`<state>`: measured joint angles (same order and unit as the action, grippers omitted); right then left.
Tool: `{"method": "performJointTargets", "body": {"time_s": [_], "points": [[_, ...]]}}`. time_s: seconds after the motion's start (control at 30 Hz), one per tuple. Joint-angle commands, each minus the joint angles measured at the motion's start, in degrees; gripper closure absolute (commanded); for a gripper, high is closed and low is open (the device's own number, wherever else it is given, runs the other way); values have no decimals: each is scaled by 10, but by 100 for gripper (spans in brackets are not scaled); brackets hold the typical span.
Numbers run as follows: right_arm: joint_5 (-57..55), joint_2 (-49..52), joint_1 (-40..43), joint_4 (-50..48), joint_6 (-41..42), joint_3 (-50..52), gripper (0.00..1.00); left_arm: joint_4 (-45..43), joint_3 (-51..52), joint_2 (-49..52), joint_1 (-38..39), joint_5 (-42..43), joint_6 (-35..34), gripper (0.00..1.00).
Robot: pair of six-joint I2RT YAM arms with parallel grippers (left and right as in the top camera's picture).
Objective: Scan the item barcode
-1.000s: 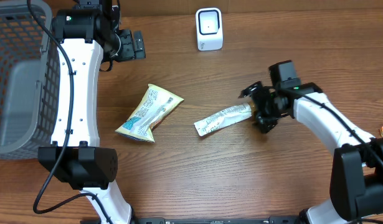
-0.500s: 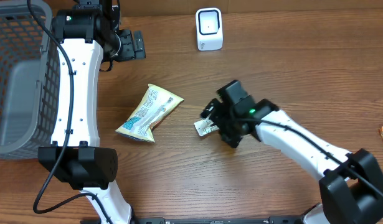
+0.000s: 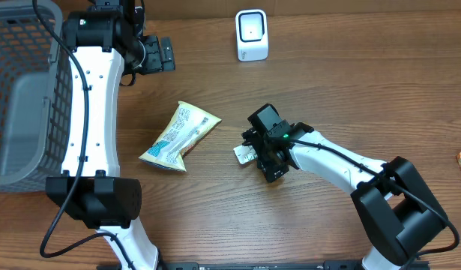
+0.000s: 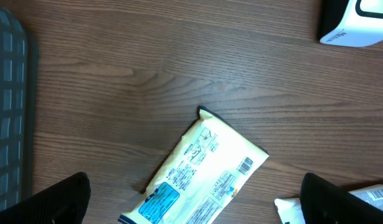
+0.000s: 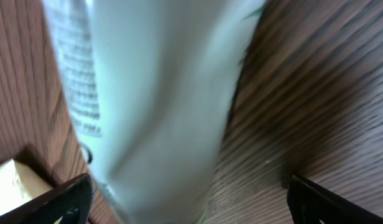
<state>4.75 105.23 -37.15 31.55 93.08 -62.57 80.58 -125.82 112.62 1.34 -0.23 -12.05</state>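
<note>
Right gripper (image 3: 261, 151) moved over 1 tube (image 3: 246, 155); 1 pouch (image 3: 178, 136), 1 scanner (image 3: 252, 34).

Basket (image 3: 13, 52) far left, scanner (image 3: 252, 34) behind, pouch (image 3: 179, 136) left of sachet (image 3: 245, 154) under right claw (image 3: 269, 156)

My left arm (image 3: 91, 97) runs straight up the left side in the overhead view, its long white forearm ending in a wrist bent to the right; the left gripper (image 3: 161, 54) juts rightward from it with the jaws spread wide; on its wrist camera both dark fingertips (image 4: 54, 200) sit in the bottom corners, well apart. My right arm (image 3: 335, 161) reaches in from the lower right, slanting left toward the centre; the right gripper (image 3: 261, 154) is turned downward, jaws fully parted; on its own camera the finger ends (image 5: 60, 199) show at the two lower corners, dark and blurred.
</note>
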Motion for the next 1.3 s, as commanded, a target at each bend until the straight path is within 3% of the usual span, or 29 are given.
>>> {"method": "performJointTargets", "body": {"time_s": [0.0,0.1,0.27,0.37,0.43,0.77,0.83,1.03,1.27], "points": [[-61,6,9,21,27,0,1,0,2,-5,-6,-3,-8,0],[-73,6,19,31,31,0,9,0,2,-5,-6,-3,-8,0],[-73,6,27,33,25,0,65,0,2,-5,-6,-3,-8,0],[-77,6,27,39,23,0,82,0,2,-5,-6,-3,-8,0],[-82,6,27,40,-30,0,95,0,2,-5,-6,-3,-8,0],[-90,-1,27,82,-208,-5,96,0,2,-5,-6,-3,-8,0],[-91,-10,28,81,-291,-11,96,0,2,-5,-6,-3,-8,0],[-27,-51,28,104,-658,-50,96,0,2,-5,-6,-3,-8,0],[-19,-118,28,132,-737,-73,96,0,2,-5,-6,-3,-8,0]]}}
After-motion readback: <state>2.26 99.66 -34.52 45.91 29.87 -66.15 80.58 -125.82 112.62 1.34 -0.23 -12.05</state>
